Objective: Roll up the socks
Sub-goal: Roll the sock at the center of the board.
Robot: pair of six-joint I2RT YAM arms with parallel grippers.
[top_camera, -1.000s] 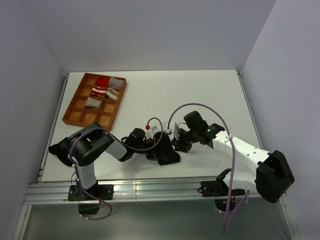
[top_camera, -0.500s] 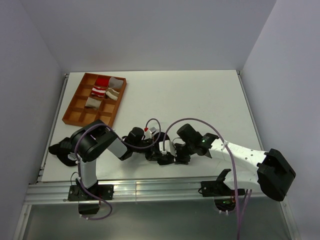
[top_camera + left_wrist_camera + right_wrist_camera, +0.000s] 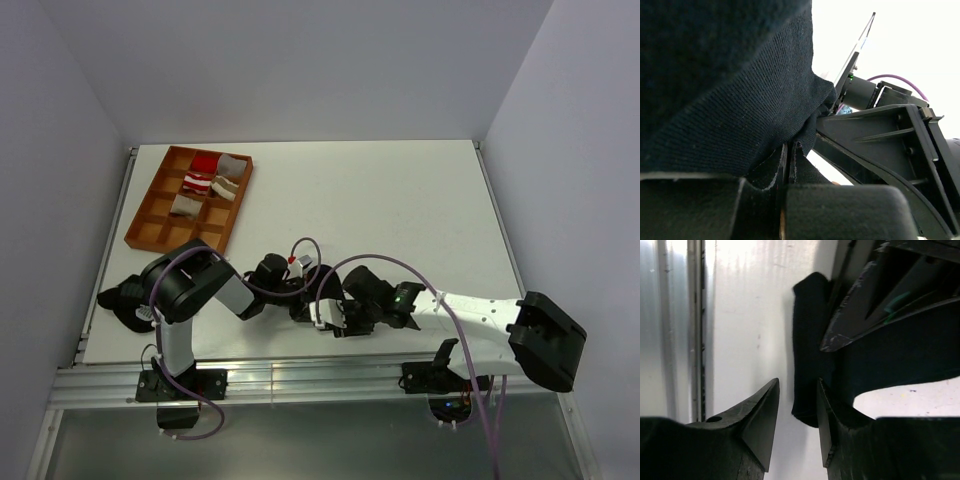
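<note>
Cloth of the black sock [image 3: 730, 100] sits pinched in the left fingers [image 3: 695, 210], by the near edge of the surface [image 3: 400, 200]. The right fingers [image 3: 757, 425] are spread at its loose end; they should close softly, then roll it tight.

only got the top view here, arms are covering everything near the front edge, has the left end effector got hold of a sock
Observer: Yes. In the left wrist view the left end effector is shut on a pinch of the black sock.
Operator: and the right one, closed too
Observer: No. The right end effector is open, with a strip of bare table showing between its fingers.
Operator: is it anywhere near the sock
Observer: Close. A folded or rolled edge of the sock runs into the gap, next to one finger. I cannot tell whether they touch.
</note>
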